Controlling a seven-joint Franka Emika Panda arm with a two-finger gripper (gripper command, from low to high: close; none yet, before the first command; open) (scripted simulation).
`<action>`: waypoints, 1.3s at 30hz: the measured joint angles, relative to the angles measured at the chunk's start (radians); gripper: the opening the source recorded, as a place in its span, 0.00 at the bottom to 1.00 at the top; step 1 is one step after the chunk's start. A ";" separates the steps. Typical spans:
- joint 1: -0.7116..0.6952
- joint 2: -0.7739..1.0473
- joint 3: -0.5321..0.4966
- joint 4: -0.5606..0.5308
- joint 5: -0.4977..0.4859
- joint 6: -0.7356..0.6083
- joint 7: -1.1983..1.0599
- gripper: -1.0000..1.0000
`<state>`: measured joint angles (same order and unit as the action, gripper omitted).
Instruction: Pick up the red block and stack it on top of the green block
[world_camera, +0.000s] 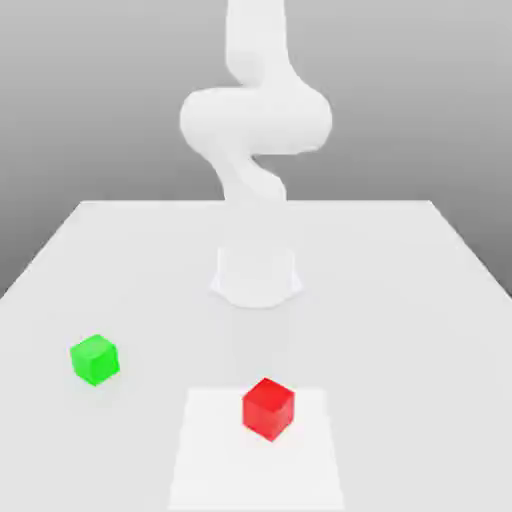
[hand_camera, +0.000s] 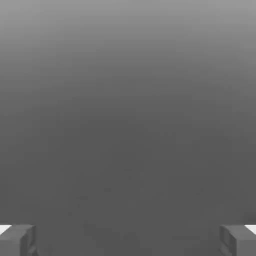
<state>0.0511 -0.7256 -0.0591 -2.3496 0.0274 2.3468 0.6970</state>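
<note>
- White matte tabletop (world_camera: 400, 300), wide and flat, extends under all items on it; its far edge meets a grey gradient background (world_camera: 70, 100).
- Red cube (world_camera: 268, 409), the item to be picked up: rests on the bright white rectangular panel (world_camera: 210, 470), close to the panel's far edge. It sits flat and is turned so that 1 vertical edge faces the camera. 3 faces are visible, all plain red; the top face and the 2 side faces differ slightly in shade.
- Green cube (world_camera: 95, 360), the item to be stacked upon: rests directly on the tabletop towards the exterior view's left, outside the panel and a little farther from the camera than the red cube. It also sits flat with 1 corner turned forward, 3 faces visible, all plain green.
- Spacing: the 2 cubes stand well apart, each at tabletop level, and look similar in size.
- White robot arm (world_camera: 256, 120): rises from its base (world_camera: 256, 278) behind both cubes, near the middle of the exterior view. Its bent links continue upward past the upper edge of the frame.
- Two-finger gripper (hand_camera: 128, 241): wide open in the hand view. Its 2 grey fingertips (hand_camera: 21, 241) stand far apart at opposite sides, with plain grey background between them.
</note>
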 joint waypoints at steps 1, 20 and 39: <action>0.023 0.033 -0.024 -0.021 0.011 0.020 -0.044 0.50; 0.261 0.612 -0.199 -0.397 0.074 0.377 -0.717 0.50; 0.193 0.929 -0.094 -0.433 0.161 0.641 -0.912 0.50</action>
<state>0.2441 0.2032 -0.1530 -2.7823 0.1887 2.9878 -0.2150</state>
